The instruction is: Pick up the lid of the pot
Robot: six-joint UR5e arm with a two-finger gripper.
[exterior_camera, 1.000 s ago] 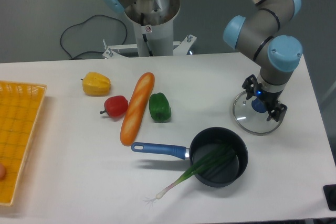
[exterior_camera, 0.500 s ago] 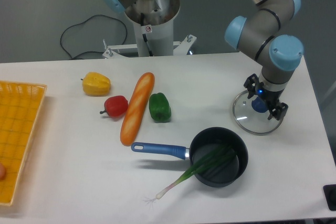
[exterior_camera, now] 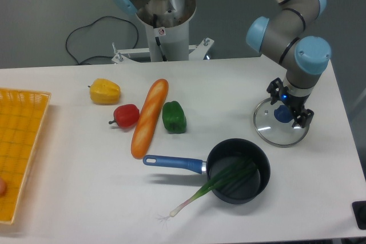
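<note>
Two jaws, parted, no grip on anything that shows, right over the pot lid (exterior_camera: 269, 132) at the right of the frame! The lid lies flat on the white counter (exterior_camera: 86, 181), its blue knob (exterior_camera: 282, 114) below the jaws; whether they touch it, I can't tell. The jaws block part of the lid from sight. Just beside it, lower right of centre, sits the black pan (exterior_camera: 260, 184), blue handle (exterior_camera: 174, 162) pointing left, a long green onion (exterior_camera: 211, 186) draped across and out over the rim. Left of centre, the green pepper (exterior_camera: 174, 117), then the long loaf (exterior_camera: 150, 119), the red pepper (exterior_camera: 126, 116), and the yellow vegetable (exterior_camera: 104, 91) up at upper left. An orange-yellow crate (exterior_camera: 14, 158) hugs the left edge.
</note>
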